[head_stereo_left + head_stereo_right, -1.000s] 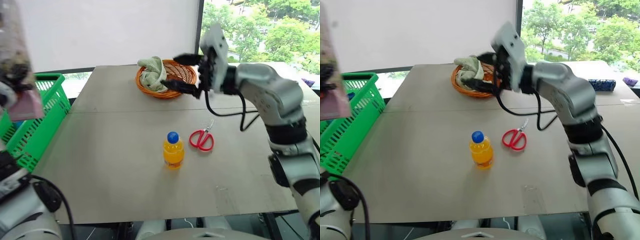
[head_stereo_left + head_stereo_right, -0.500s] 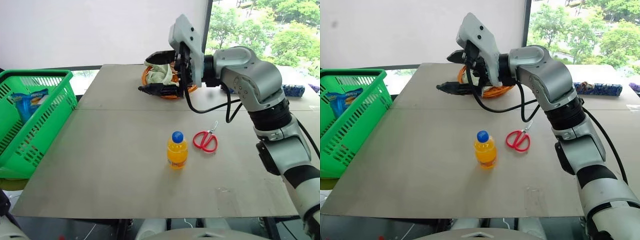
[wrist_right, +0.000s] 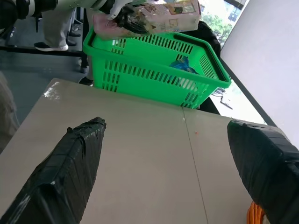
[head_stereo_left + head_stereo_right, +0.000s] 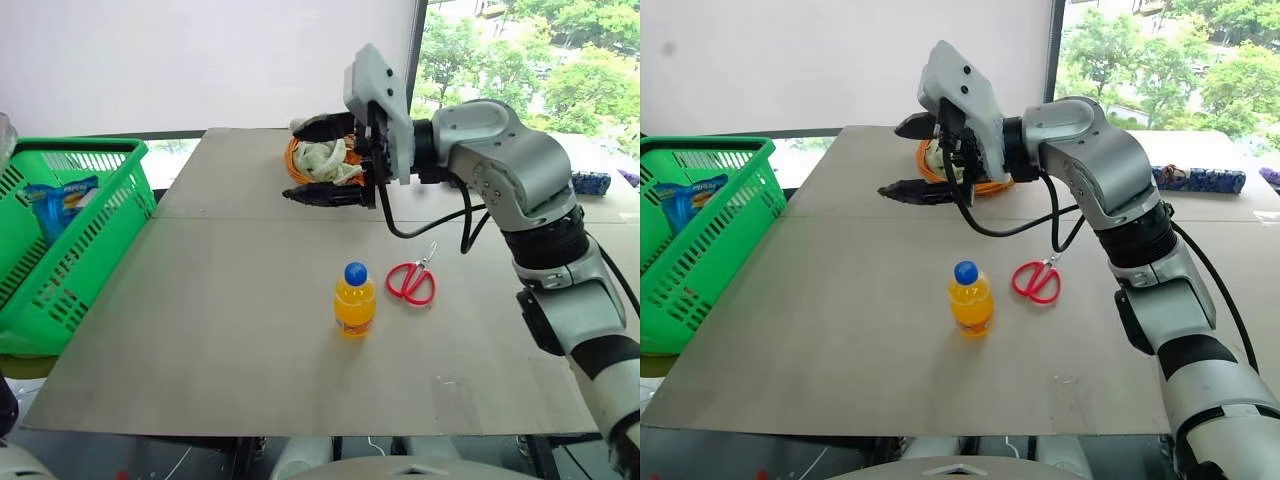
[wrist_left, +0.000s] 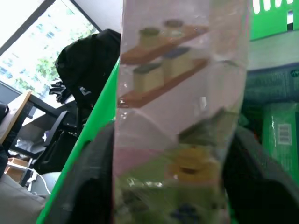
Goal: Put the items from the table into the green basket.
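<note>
The pink-and-green carton (image 5: 180, 93) stands between my left gripper's (image 5: 173, 140) wide-apart black fingers (image 5: 93, 186), right over the green basket (image 4: 60, 240) off the table's left edge. From the right wrist view the carton (image 3: 173, 9) hangs above the basket's rim. The orange bottle (image 4: 354, 300) with its blue cap stands upright mid-table. Red-handled scissors (image 4: 410, 282) lie flat just right of it. My right gripper (image 4: 318, 160) hovers open and empty above the table (image 4: 200, 330), pointing left, behind the bottle.
A round orange wicker basket (image 4: 990, 185) with a green cloth (image 4: 325, 155) sits at the back, right behind my right gripper. A blue packet (image 4: 60, 200) lies inside the green basket. Windows run along the far right.
The head view has shifted, and the carton no longer shows at its left edge. My right gripper has swung from the wicker basket toward the left, staying open. Bottle and scissors have not moved.
</note>
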`<control>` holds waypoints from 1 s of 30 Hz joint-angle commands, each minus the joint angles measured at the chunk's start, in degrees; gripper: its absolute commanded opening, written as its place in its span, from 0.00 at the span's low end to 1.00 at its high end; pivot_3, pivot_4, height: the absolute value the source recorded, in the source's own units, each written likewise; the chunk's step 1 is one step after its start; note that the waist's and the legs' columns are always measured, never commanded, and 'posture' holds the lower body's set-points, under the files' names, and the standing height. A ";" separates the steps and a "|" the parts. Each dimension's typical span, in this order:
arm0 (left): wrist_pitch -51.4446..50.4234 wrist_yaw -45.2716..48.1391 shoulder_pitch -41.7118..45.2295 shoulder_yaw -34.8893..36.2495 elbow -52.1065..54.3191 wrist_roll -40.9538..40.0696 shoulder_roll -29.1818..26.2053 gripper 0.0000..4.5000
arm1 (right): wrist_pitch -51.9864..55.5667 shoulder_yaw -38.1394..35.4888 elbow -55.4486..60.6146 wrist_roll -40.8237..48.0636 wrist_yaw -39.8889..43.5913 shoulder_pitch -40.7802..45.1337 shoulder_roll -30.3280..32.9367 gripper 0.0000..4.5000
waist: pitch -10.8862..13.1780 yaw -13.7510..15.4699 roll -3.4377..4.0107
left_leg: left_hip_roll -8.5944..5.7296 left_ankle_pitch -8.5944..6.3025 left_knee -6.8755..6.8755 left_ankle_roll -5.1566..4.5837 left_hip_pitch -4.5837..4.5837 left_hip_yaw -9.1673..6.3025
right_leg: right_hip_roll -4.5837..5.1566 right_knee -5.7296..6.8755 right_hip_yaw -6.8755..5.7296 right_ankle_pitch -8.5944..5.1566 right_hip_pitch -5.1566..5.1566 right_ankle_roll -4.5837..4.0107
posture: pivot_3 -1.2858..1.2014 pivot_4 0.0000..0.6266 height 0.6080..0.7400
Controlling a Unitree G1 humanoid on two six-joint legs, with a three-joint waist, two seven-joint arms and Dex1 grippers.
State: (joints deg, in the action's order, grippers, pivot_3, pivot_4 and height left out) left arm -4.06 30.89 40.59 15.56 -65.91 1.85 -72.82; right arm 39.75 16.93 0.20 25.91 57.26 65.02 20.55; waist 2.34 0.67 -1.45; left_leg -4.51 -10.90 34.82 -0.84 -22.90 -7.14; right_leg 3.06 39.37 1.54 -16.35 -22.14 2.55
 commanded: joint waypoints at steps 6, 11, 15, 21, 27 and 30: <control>0.90 3.77 -2.39 0.47 13.72 -3.74 3.13 0.98 | -0.07 -2.11 2.92 -0.30 0.15 -0.85 1.23 1.00 | 0.00 0.11 0.00 | 0.00 0.03 0.09 0.05 0.02 0.04 | 0.04 0.13 0.03 0.00 0.00 0.00 | 0.55 0.00 1.00; -3.05 4.55 -2.91 0.84 20.80 -5.42 5.72 0.98 | 0.12 -2.43 3.28 -0.20 -0.11 -1.19 1.77 1.00 | 0.00 -0.09 0.00 | 0.03 0.04 0.12 0.05 0.01 0.06 | 0.01 0.21 0.09 0.00 -0.06 -0.01 | 0.54 0.00 1.00; -20.63 14.34 -9.05 4.31 46.47 -20.92 12.41 0.98 | 1.57 -3.99 5.14 0.76 -0.50 -2.98 3.78 1.00 | 0.02 0.02 0.03 | 0.03 0.04 0.12 0.05 0.00 0.07 | 0.06 0.24 0.09 -0.01 -0.06 -0.02 | 0.54 0.00 1.00; -42.57 13.54 -21.75 6.74 78.85 -40.17 21.05 0.98 | 4.40 -9.21 12.30 5.29 1.35 -10.10 10.21 1.00 | 0.00 -0.77 0.00 | 0.05 0.00 0.22 0.00 -0.09 0.07 | 0.10 0.03 0.38 0.00 0.01 -0.02 | 0.52 0.00 1.00; -51.63 16.59 -35.10 9.96 92.49 -55.55 23.38 0.98 | 9.00 -16.86 21.63 10.75 4.65 -24.02 24.02 1.00 | 0.19 -3.13 0.35 | 0.20 -0.04 0.17 -0.07 -0.04 0.21 | 0.04 0.03 0.52 -0.06 0.01 -0.11 | 0.50 0.00 1.00; -52.94 17.27 -36.84 6.96 95.94 -57.52 22.73 0.98 | 10.87 -21.12 26.75 14.64 6.22 -31.33 29.05 1.00 | 0.40 -3.16 0.78 | 0.41 -0.04 0.27 -0.06 0.05 0.35 | -0.08 0.03 0.54 -0.15 0.10 -0.19 | 0.49 0.00 1.00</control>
State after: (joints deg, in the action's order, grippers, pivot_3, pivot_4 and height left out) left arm -56.62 47.45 4.26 22.95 27.29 -54.21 -49.26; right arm 49.85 -1.18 23.28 37.92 62.24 35.08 47.87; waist 2.74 -2.49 -0.67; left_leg -4.00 -10.94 35.10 -0.90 -22.84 -6.73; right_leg 2.95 39.28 2.01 -16.59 -21.91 2.24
